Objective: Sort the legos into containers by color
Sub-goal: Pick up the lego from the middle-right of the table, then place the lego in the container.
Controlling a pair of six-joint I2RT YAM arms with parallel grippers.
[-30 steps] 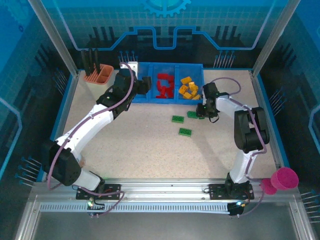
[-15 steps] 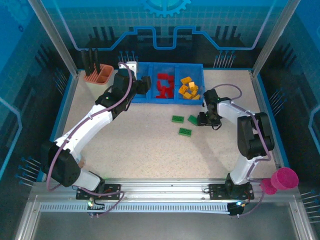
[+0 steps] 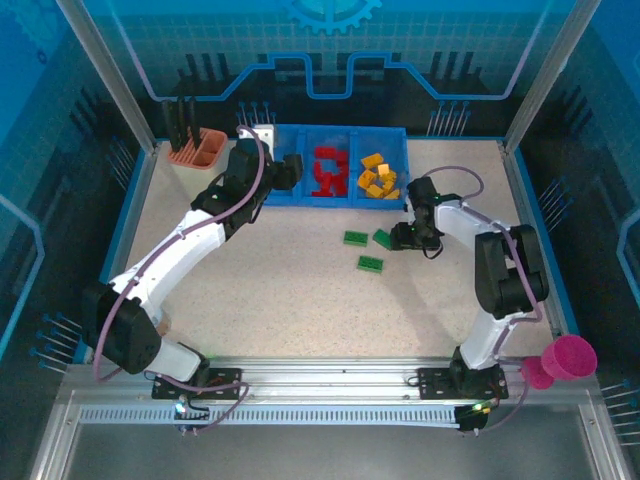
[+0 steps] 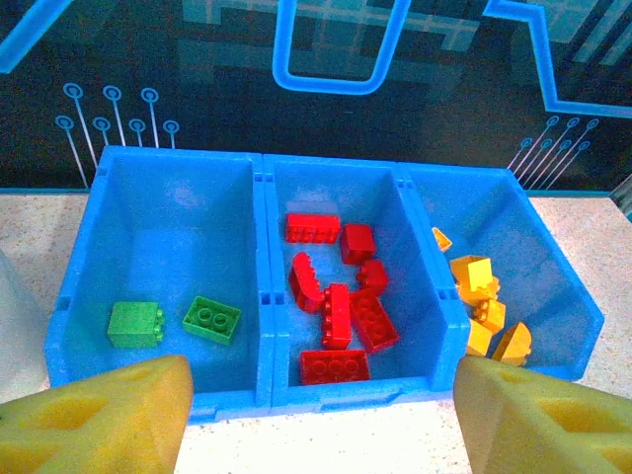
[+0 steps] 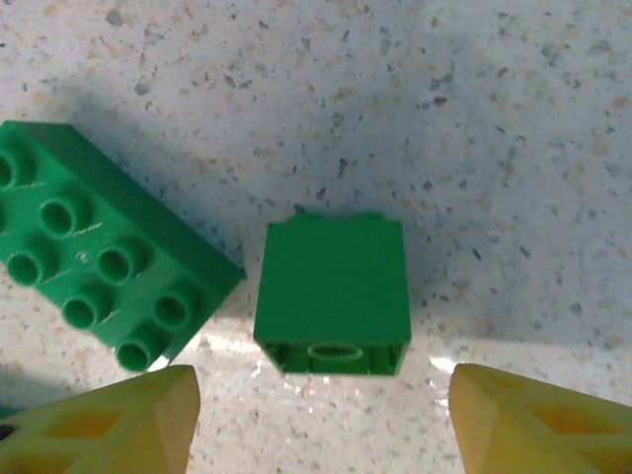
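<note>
Right gripper (image 5: 318,423) low over the speckled table (image 5: 513,118), yellow fingers (image 5: 109,420) spread wide, gripping nothing. Between the fingers, touching neither: a small green brick (image 5: 333,294), tipped on its side, smooth wall up, hollow underside toward the gripper, studs pointing away. Just beside it on the left, a longer green brick (image 5: 99,255), studs up in two rows, long axis slanting from upper left to lower right, one corner close to the small brick. Seen from above, a third green brick (image 3: 370,264) flat on the table, nearer the arms' bases, long axis roughly left to right.

Left gripper (image 4: 321,425) hanging just in front of the blue tray (image 4: 262,390), fingers wide apart, empty. Tray split into three side-by-side bins. Left bin (image 4: 168,247): two green bricks (image 4: 211,320), the left one on its side with studs pointing right, side by side near the front wall. Middle bin (image 4: 395,197): a jumble of red bricks (image 4: 336,311), long axes pointing every way. Right bin (image 4: 533,247): orange-yellow bricks (image 4: 479,296) in a loose heap.
</note>
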